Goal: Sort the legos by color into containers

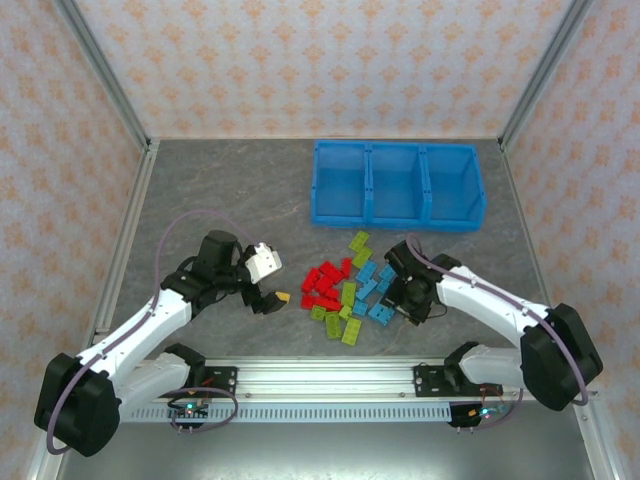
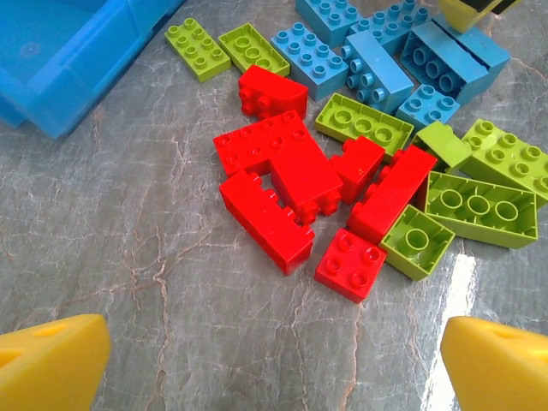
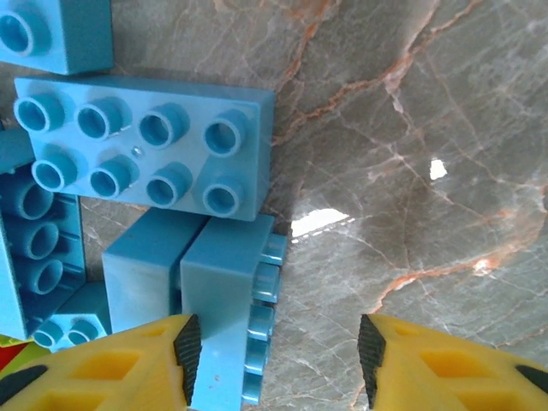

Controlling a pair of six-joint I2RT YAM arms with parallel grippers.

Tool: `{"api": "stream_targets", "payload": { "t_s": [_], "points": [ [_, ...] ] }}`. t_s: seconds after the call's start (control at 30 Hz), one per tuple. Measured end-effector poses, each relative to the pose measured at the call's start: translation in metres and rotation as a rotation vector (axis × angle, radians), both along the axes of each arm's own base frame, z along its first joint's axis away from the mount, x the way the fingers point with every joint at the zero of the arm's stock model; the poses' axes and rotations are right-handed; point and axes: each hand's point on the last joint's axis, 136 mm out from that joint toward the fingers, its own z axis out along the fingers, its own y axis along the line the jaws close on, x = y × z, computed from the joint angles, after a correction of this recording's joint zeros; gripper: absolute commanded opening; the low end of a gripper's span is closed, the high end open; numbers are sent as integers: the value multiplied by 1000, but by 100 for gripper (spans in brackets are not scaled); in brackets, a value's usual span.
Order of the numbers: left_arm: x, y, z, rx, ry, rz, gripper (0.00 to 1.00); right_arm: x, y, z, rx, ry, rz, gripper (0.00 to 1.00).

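Red, lime green and light blue legos (image 1: 348, 292), bright blue containers (image 1: 370, 185), grey marbled table (image 1: 230, 190)

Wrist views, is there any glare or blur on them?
Left wrist: a white glare streak on the table beside the green bricks; the pile is sharp, the yellow fingers soft. Right wrist: two bright glints on the table, blue bricks crisp.

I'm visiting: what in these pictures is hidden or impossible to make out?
Top view: the right gripper hangs over the small light blue plastic bricks, hiding some; they are too small to count.
Left wrist view: the top and left edges cut off the bright blue plastic bins.
Right wrist view: the bottom edge cuts the yellow fingers; whether one touches the light blue brick on its side is unclear.
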Motion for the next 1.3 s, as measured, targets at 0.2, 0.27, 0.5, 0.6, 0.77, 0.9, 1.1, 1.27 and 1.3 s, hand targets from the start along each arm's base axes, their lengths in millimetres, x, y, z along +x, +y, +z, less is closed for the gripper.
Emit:
{"api": "stream_targets", "payload": {
  "t_s": [0.2,0.27,0.5,0.6,0.77,0.9,1.1,1.27,1.3],
  "points": [
    [1,0,0,-1,-3,1,100,7,15,-5,19,-6,23,52],
    [1,0,1,-1,-4,1,100,9,16,-5,23,-8,25,47],
    [1,0,-2,3,4,1,100,13,19,-8,20,-10,25,54],
    [1,0,-3,4,8,1,100,16,22,-8,20,-14,34,55],
    [1,0,-3,5,10,1,100,21,25,-9,28,-27,42,54],
    [1,0,-4,5,11,2,100,29,33,-7,48,-54,58,24],
    [2,0,-5,9,16,4,100,39,35,-1,48,-103,65,21],
    [1,0,-6,12,15,3,100,38,25,0,11,-130,59,21],
    [1,-1,-6,13,15,2,100,38,21,2,-1,-143,60,21]
  ]
}}
